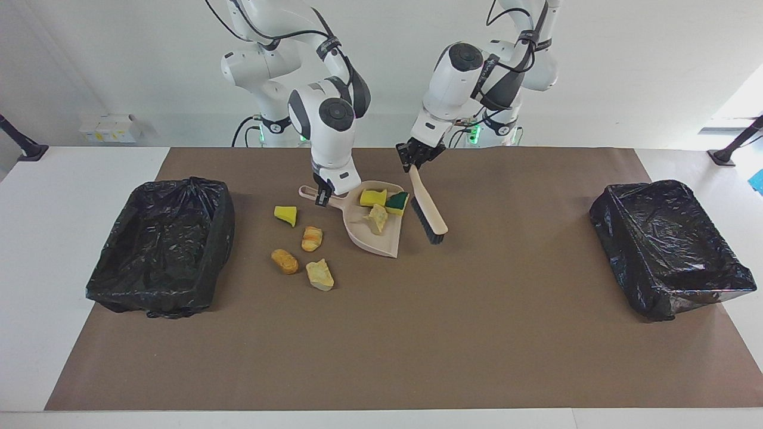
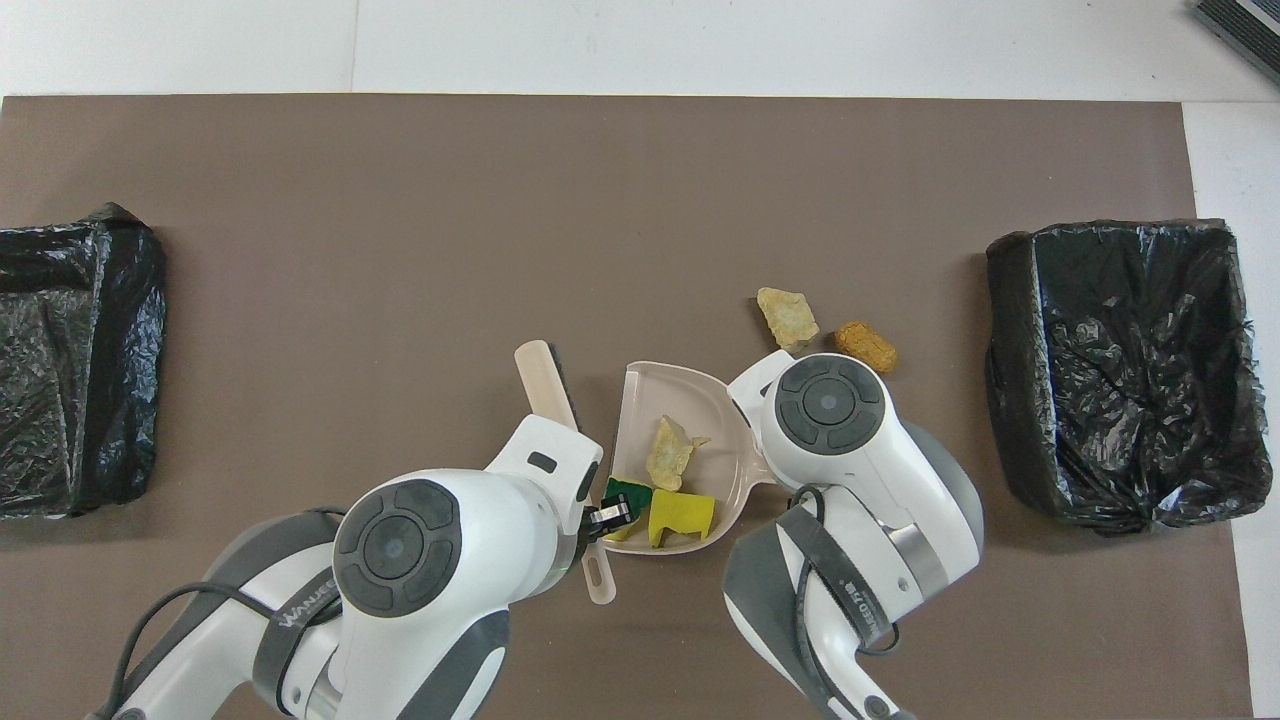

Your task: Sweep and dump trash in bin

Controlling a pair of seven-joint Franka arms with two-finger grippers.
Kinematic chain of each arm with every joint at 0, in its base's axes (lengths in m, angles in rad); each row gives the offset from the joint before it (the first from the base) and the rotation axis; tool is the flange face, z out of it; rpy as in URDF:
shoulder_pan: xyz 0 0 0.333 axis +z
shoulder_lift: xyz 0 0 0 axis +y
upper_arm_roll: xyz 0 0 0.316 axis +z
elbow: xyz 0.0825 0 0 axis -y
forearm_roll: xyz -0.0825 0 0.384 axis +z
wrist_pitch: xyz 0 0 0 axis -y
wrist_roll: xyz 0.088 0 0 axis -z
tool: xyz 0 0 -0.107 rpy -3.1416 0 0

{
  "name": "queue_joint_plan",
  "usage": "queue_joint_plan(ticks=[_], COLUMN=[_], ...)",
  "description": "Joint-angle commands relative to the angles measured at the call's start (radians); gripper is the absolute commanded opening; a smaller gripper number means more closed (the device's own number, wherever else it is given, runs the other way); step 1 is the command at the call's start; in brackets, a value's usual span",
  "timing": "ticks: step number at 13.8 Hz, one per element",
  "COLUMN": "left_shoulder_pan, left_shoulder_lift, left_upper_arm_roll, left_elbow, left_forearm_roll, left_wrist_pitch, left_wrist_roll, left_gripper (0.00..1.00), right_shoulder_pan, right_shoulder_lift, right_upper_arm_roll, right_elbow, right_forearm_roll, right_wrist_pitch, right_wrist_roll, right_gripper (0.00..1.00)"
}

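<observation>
The beige dustpan (image 1: 372, 239) (image 2: 690, 385) lies on the brown mat, and my right gripper (image 1: 322, 196) is shut on its handle. In the pan are a yellow sponge chunk (image 1: 373, 197) (image 2: 683, 513), a green-and-yellow one (image 1: 396, 201) (image 2: 627, 492) and a tan lump (image 1: 377, 219) (image 2: 670, 452). Several more trash pieces lie on the mat beside the pan toward the right arm's end: a yellow chunk (image 1: 285, 214), bread-like lumps (image 1: 312, 238) (image 1: 285, 261) and a pale one (image 1: 320, 275). My left gripper (image 1: 415, 162) (image 2: 608, 516) is shut on the handle of the brush (image 1: 428, 205) (image 2: 545, 380). The brush slants down beside the pan.
A black-lined bin (image 1: 161, 244) (image 2: 1120, 370) stands at the right arm's end of the mat. A second bin (image 1: 667, 244) (image 2: 70, 360) stands at the left arm's end. In the overhead view the right arm's wrist covers its gripper and two of the loose pieces.
</observation>
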Motion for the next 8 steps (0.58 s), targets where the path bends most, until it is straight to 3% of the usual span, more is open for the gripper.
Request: queue_joint_plan(ticks=[1,4,8], left_shoulder_pan=[0.026,0.025,0.029], left_shoulder_lift=[-0.041,-0.047,-0.047], left_upper_arm_roll=[-0.009,-0.009,-0.009], left_elbow=[-0.077,-0.143,-0.149], left_forearm_roll=[0.001,0.009,0.009], left_wrist_pitch=[-0.043,-0.014,-0.008], left_wrist_roll=[0.012,0.070,0.089], left_gripper=[0.00,0.00,0.00], right_shoulder_pan=[-0.017,-0.085,-0.202], right_shoulder_lift=[-0.010,-0.014,-0.019], right_upper_arm_roll=[0.003,0.003,0.003], right_elbow=[-0.011,0.058,0.153], right_forearm_roll=[-0.004,0.084,0.192], right_wrist_pitch=[0.023,0.009,0.003], right_wrist_roll=[0.026,-0.017,-0.131], right_gripper=[0.00,0.00,0.00])
